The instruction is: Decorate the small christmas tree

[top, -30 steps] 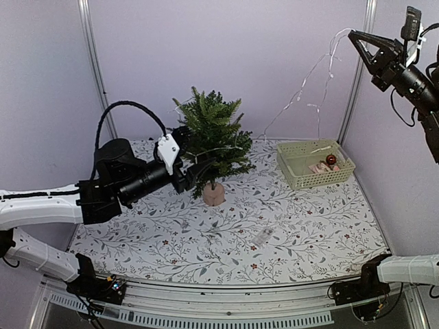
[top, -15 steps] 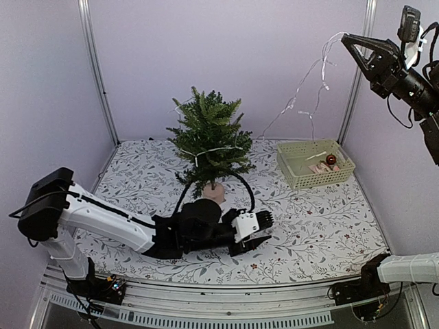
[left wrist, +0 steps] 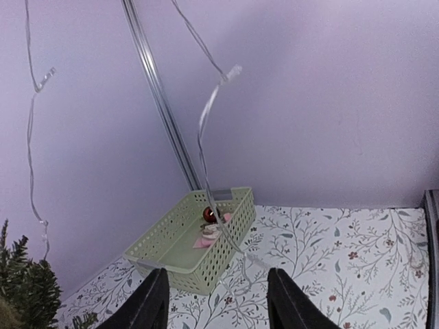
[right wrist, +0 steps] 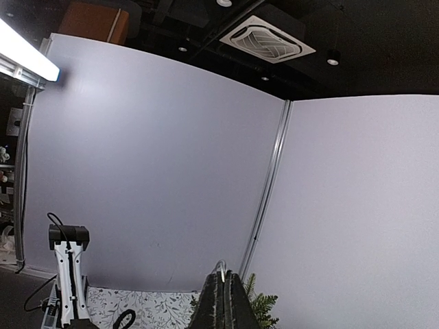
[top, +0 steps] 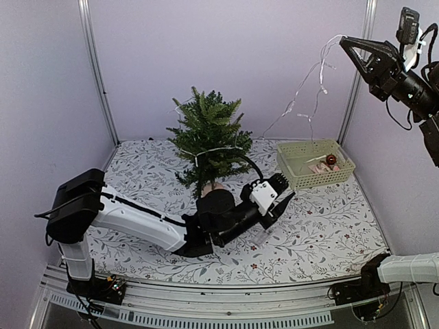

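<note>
The small christmas tree [top: 209,140] stands at the back middle of the table, a thin light string [top: 302,86] draped on it. That string rises to my right gripper [top: 345,43], high at the right and shut on it; in the right wrist view the wire loop [right wrist: 219,264] sticks out of the closed right gripper [right wrist: 225,296]. My left gripper [top: 282,188] is well above the table, right of the tree's base. It is open and empty, facing the basket [left wrist: 195,240]. The left gripper [left wrist: 219,308] frames a slack stretch of string [left wrist: 206,123] hanging ahead.
The pale green basket [top: 315,164] at the back right holds a red ball [left wrist: 209,214] and some pink pieces. A loose string end hangs in the air by it. A metal post [top: 357,75] and the walls close in the back and sides.
My left arm has left the tree, swung down across the front of the table, then reached right toward the basket. The right gripper has shifted slightly while holding the string.
</note>
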`<move>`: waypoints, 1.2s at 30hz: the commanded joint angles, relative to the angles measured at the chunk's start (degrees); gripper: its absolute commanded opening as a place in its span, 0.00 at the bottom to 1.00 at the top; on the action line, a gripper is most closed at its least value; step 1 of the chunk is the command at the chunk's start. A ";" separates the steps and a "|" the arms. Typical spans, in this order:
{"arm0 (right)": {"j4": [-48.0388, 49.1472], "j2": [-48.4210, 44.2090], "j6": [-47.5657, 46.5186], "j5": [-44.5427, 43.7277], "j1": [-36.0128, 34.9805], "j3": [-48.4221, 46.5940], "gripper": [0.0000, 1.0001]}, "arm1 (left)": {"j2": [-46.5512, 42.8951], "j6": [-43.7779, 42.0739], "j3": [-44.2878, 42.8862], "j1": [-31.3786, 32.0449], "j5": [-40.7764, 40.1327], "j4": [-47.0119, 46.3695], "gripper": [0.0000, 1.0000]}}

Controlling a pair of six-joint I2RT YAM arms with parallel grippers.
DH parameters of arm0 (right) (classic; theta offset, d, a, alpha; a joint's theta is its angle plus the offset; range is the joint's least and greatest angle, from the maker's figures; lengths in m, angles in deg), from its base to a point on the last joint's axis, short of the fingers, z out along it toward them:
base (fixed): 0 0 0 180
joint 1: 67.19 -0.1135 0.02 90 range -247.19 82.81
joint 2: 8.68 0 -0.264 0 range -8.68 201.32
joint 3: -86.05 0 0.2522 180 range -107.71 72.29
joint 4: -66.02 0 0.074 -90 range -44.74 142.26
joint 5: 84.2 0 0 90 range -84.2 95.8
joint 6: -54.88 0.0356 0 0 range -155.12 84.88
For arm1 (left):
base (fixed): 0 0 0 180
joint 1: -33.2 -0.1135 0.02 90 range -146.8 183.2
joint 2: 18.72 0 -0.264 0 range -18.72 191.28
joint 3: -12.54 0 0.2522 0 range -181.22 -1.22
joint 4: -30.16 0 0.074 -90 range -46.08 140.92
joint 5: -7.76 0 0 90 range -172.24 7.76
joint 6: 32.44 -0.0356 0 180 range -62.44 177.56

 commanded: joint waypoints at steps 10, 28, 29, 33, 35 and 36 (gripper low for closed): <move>-0.28 -1.36 -0.76 -0.04 -0.84 1.21 0.00 | -0.21 -4.30 -9.95 1.06 5.11 -4.06 0.52; -0.01 -0.88 -0.98 -0.04 -1.42 1.44 0.00 | -3.35 -2.48 -20.44 0.73 5.22 3.00 0.44; -0.04 -0.88 -1.01 -0.10 -1.48 1.47 0.00 | -3.74 -2.54 -20.52 0.75 5.02 3.39 0.44; 0.09 -0.88 -1.02 0.08 -1.55 1.77 0.00 | -4.25 -3.25 -21.36 0.74 4.59 4.00 0.42; 0.35 -0.88 -0.92 0.24 -1.58 1.97 0.00 | -4.14 -3.58 -22.01 0.75 4.55 3.85 0.42; 0.39 -0.88 -0.86 0.28 -1.59 2.07 0.00 | -4.13 -3.78 -22.33 0.74 4.80 3.80 0.42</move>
